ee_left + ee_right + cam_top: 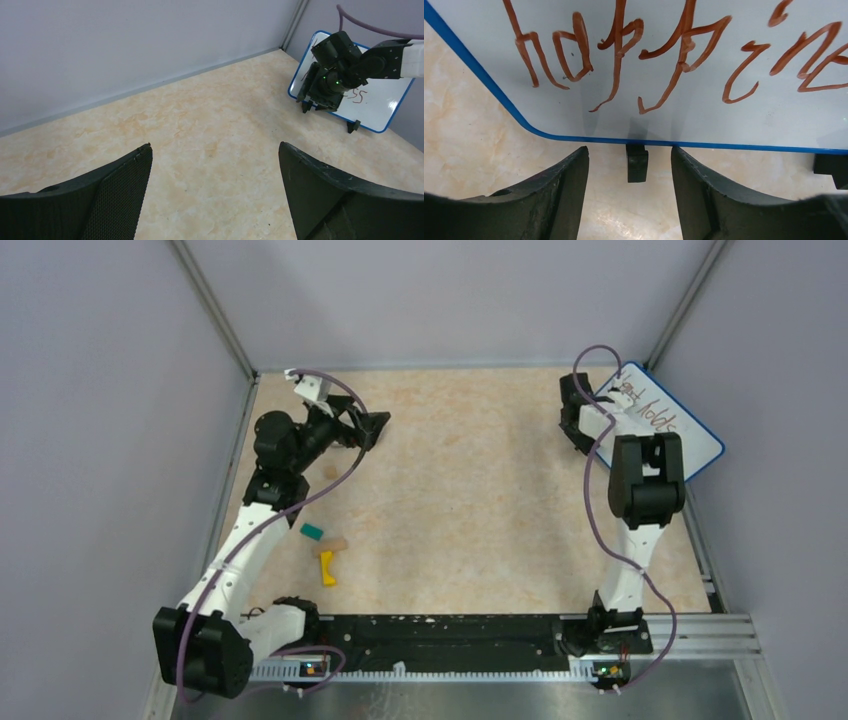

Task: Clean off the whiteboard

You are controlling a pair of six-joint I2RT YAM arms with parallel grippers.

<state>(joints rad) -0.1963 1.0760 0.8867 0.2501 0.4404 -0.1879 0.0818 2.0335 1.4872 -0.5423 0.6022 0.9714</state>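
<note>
Red-brown writing (624, 45) covers the whiteboard (672, 420), which leans in the far right corner. No erasing shows; the whole task remains. Right gripper (629, 152) faces its lower edge, jaws spread, empty. Left gripper (215, 146) is spread, empty, well apart.

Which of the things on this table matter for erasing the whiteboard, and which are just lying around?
For the job:
whiteboard
red-brown writing on it

Lying about, near the left arm:
teal block
tan block
yellow piece
I can't tell whether any of them is an eraser.
</note>
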